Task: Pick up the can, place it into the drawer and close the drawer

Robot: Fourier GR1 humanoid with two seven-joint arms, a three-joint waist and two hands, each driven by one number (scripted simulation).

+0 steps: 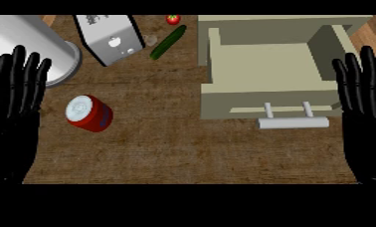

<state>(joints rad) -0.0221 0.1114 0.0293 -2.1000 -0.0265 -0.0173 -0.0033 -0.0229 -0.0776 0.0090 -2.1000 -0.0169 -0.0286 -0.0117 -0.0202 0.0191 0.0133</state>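
A red can point(89, 113) with a pale silver top stands on the brown counter at the left. To its right, a beige drawer point(260, 64) is pulled open, its inside bare, with a light grey bar handle point(293, 122) at its front. My left hand point(21, 89) rests open at the left edge, fingers up, a short way left of the can and apart from it. At the right edge my right hand point(356, 91) rests open with fingers up, beside the drawer's right wall.
A large white cylinder point(33, 47) stands at the back left. Beside it lies a white toaster-like box point(110, 37). A green cucumber point(168, 42), a small pale object point(150, 40) and a red tomato point(172, 19) lie at the back.
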